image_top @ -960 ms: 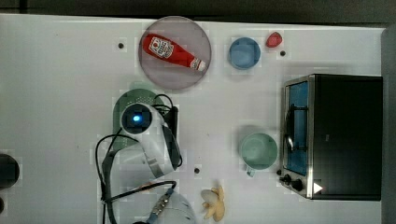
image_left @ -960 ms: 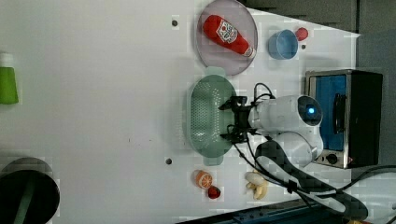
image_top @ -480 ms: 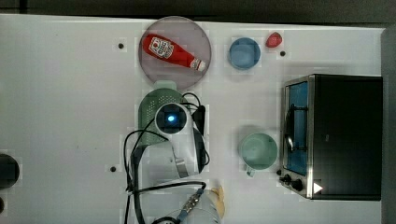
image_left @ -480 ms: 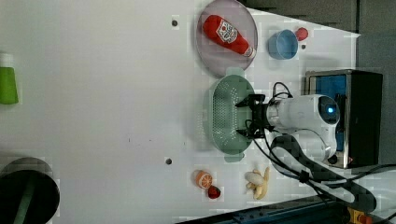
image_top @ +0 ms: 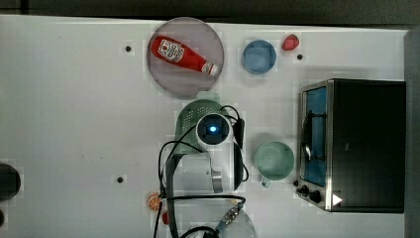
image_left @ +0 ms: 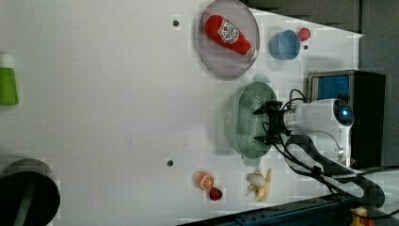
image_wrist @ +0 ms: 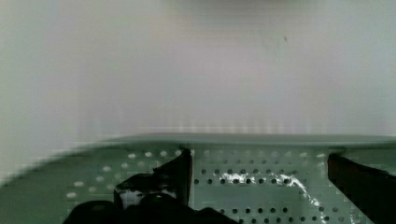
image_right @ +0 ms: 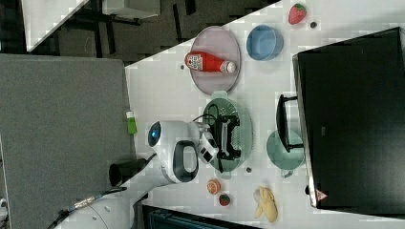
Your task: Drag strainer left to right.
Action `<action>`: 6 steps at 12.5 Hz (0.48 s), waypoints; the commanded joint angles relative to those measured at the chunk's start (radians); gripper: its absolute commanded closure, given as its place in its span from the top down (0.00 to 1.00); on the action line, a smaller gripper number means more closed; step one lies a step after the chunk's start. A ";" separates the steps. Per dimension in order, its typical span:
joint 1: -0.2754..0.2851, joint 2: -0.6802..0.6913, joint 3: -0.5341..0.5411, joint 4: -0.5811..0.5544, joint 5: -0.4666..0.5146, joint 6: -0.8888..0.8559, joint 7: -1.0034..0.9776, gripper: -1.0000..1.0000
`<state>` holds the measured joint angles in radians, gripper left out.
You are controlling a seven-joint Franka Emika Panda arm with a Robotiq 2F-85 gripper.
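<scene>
So the strainer (image_left: pixel 247 120) is sitting on the white counter (image_top: pixel 74 99) pretty much mid-scene, just below the big grey plate (image_top: pixel 185 57) in the top view, with the ketchup bottle (image_top: pixel 182 54) lying on that plate. In the top view the arm's wrist covers most of the strainer, so you mainly see its upper rim and one tab handle poking out toward the plate. The tool (image_left: pixel 264 125) is down inside the basin with its fingers (image_wrist: pixel 175 175) spread wide, reaching along the strainer's length; you can see both dark fingers against the holey wall in the wrist view, well apart from each other, nothing pinched between them. In the right view the tool (image_right: pixel 228 137) sits over the middle of the oval. The teal mug (image_top: pixel 274 160) is just to the top view's right of the strainer, close but not touching as far as I can tell, and past that is the toaster oven (image_top: pixel 354 144). A blue bowl (image_top: pixel 259 56) and a strawberry (image_top: pixel 290 42) sit up near the counter's far edge in the top view. In the left view there's an orange slice (image_left: pixel 205 180), a small red fruit (image_left: pixel 215 193) and a banana (image_left: pixel 261 184) below the strainer, a green bottle (image_left: pixel 7 84) on the left view's left edge, and a dark round container (image_left: pixel 28 195) in the lower left corner.
</scene>
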<state>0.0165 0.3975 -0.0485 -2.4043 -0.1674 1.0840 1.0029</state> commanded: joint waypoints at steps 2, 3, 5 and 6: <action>0.004 -0.021 -0.056 0.013 -0.001 0.003 -0.140 1.00; 0.004 -0.021 -0.075 0.013 -0.001 0.003 -0.141 1.00; 0.003 -0.021 -0.105 0.013 -0.001 0.007 -0.160 1.00; 0.003 -0.021 -0.119 0.013 -0.001 0.015 -0.179 1.00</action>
<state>0.0237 0.4033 -0.1488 -2.3965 -0.1680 1.1006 0.9028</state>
